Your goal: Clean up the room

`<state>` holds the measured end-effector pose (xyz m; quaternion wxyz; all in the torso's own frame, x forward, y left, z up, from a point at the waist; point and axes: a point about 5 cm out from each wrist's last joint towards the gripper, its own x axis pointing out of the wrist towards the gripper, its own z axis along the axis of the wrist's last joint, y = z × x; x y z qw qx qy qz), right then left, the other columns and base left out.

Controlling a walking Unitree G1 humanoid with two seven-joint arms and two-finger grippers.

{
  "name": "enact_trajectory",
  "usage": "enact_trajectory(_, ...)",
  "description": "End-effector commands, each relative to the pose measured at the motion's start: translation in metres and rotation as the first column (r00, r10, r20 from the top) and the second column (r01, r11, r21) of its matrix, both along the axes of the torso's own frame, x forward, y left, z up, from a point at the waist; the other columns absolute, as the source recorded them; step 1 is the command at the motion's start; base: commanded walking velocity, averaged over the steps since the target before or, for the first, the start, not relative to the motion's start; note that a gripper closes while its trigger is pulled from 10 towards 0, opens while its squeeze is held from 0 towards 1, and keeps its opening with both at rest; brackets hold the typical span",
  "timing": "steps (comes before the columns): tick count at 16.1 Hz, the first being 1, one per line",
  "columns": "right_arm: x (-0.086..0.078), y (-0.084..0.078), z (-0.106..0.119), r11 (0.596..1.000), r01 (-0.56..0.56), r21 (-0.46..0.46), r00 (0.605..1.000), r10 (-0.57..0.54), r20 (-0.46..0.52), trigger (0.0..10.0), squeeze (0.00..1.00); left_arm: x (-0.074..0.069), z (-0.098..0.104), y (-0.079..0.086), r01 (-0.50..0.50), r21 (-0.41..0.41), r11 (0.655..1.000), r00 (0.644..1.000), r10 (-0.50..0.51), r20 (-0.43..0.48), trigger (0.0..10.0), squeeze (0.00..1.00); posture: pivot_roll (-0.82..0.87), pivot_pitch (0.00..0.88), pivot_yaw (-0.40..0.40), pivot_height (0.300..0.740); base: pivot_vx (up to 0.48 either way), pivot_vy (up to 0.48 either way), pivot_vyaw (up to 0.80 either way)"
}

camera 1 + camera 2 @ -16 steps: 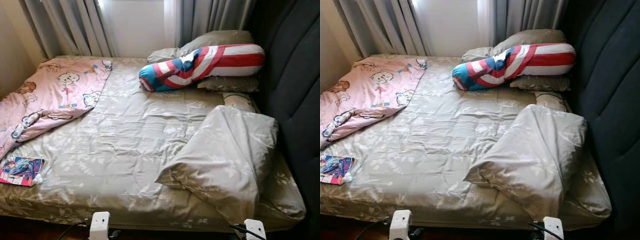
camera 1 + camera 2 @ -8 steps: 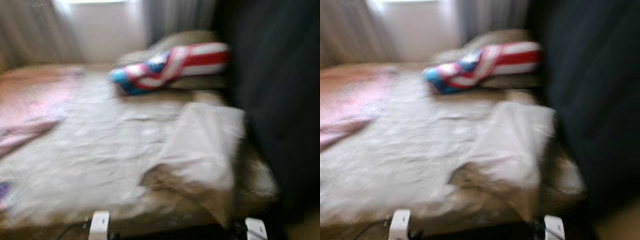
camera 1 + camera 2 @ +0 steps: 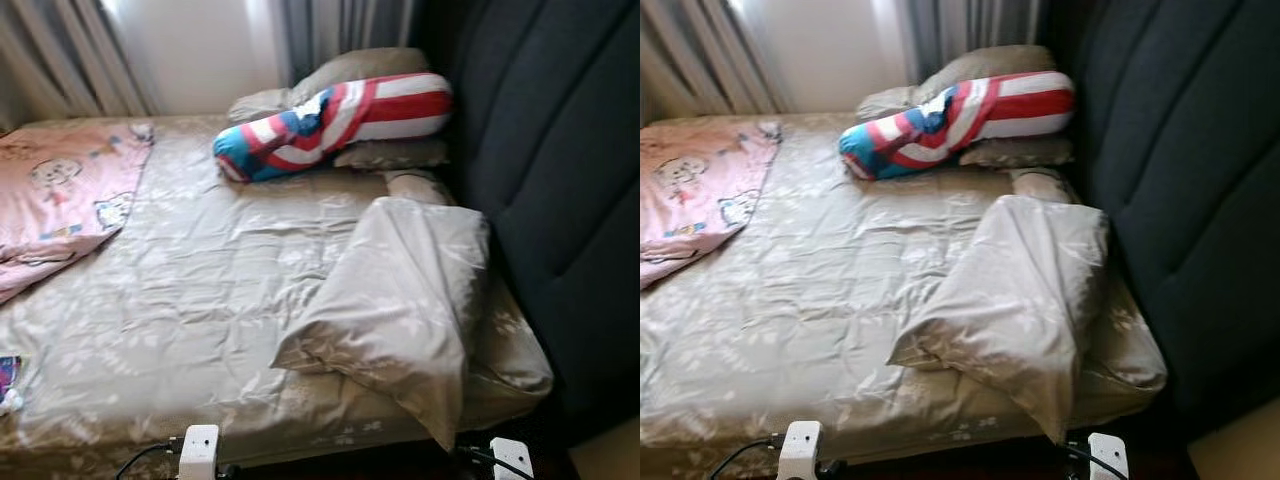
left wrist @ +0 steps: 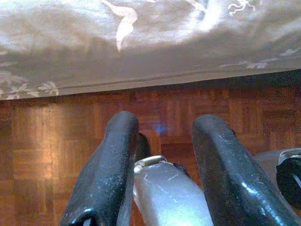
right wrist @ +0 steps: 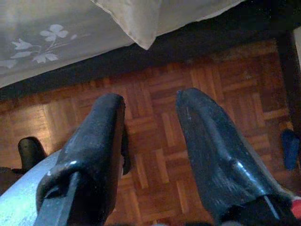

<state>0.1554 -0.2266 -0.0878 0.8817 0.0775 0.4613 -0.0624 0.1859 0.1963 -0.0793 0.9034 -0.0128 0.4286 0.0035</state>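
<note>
A bed (image 3: pixel 200 300) with a grey-beige floral sheet lies before me. A loose grey pillow (image 3: pixel 400 300) sits crooked at the near right corner. A red, white and blue bolster (image 3: pixel 330 120) rests on two grey pillows (image 3: pixel 350 75) at the head. A pink cartoon blanket (image 3: pixel 60 190) is bunched at the far left. A colourful packet (image 3: pixel 8 375) peeks in at the left edge. My left gripper (image 4: pixel 162 127) hangs open over the wooden floor by the bed's edge. My right gripper (image 5: pixel 150 106) hangs open too, below the pillow's corner (image 5: pixel 141 28).
A dark padded headboard (image 3: pixel 560 180) rises along the right side. Grey curtains (image 3: pixel 330 30) and a bright window stand behind the bed. Parquet floor (image 5: pixel 155 94) runs under the bed's edge. A blue object (image 5: pixel 290 148) lies on the floor by the right gripper.
The camera has swung to the right: bed, bolster and blanket have shifted left in view and more headboard shows. Nothing on the bed has moved.
</note>
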Motion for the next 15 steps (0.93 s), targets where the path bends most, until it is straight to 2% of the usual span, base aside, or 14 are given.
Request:
enact_trajectory(1,-0.0028,-0.0011,-0.0009,1.0,0.007,0.002,1.0,-0.007,-0.007,10.0,0.0,-0.0043,-0.0023,0.0006,0.024,0.018,1.0,0.999,-0.023,-0.023,10.0,0.0,-0.08,0.016,-0.017,0.74,0.0,0.0,0.0)
enact_trajectory(4,-0.0018,-0.0006,-0.0007,1.0,0.004,0.002,1.0,-0.004,-0.008,10.0,0.0,-0.0033,-0.0018,0.0004,0.025,0.021,0.999,1.0,-0.024,-0.019,10.0,0.0,-0.08,0.01,-0.017,0.74,0.0,-0.295,0.0)
enact_trajectory(12,-0.0022,0.0068,-0.0025,1.0,-0.013,0.005,1.0,0.013,-0.014,10.0,0.0,0.0006,0.0001,-0.0013,0.042,0.025,0.999,0.999,-0.042,-0.002,10.0,0.0,-0.08,0.0,-0.017,0.74,0.0,0.0,0.0)
enact_trajectory(14,-0.0022,0.0063,-0.0024,1.0,-0.014,0.005,1.0,0.014,-0.013,10.0,0.0,0.0011,0.0002,-0.0018,0.053,0.031,0.998,0.999,-0.053,-0.007,10.0,0.0,-0.08,0.0,-0.015,0.74,0.0,-0.461,0.0)
enact_trajectory(15,-0.0032,0.0055,-0.0026,1.0,-0.012,0.005,1.0,0.012,-0.012,10.0,0.0,0.0018,0.0005,-0.002,0.045,0.026,0.999,0.999,-0.045,-0.003,10.0,0.0,-0.08,0.0,-0.015,0.74,0.0,0.0,0.0)
